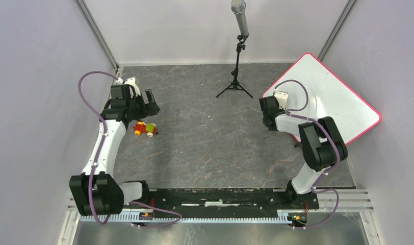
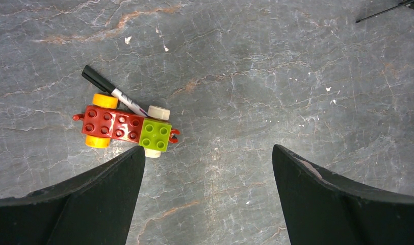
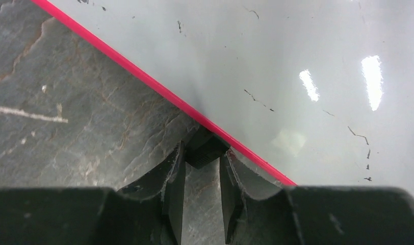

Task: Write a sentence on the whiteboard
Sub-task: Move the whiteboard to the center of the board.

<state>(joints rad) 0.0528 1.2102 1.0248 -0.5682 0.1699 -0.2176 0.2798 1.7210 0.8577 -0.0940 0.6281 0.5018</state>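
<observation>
Nearest the arm bases, well left of the small black tripod stand (image 1: 236,86) and closer in than it, the left tool (image 2: 207,153) hangs over the grey stone-patterned counter (image 1: 210,143). Its two black fingers are spread wide and hold nothing. Just beyond its fingertips stands a small toy car of plastic bricks (image 2: 126,127), red at one end and lime green at the other, with yellow wheels and cream wheels. A slim marker pen with a black cap and a white barrel (image 2: 110,91) lies slanted against the car's far side, touching it.

To the right of the tripod and slightly nearer than its feet, the right tool (image 3: 205,153) sits low at the counter. Its fingers are drawn close together, and a small dark block sits between their tips. Whether they are pinching it I cannot tell.

That block meets the thin pink-red rim of the large flat white whiteboard (image 1: 337,97). The whiteboard lies on the counter just right of the tripod, turned corner-on like a diamond. Its glossy face shows a few tiny dark flecks and bright glare.

The tripod stands farthest back, carrying an upright grey tube.
</observation>
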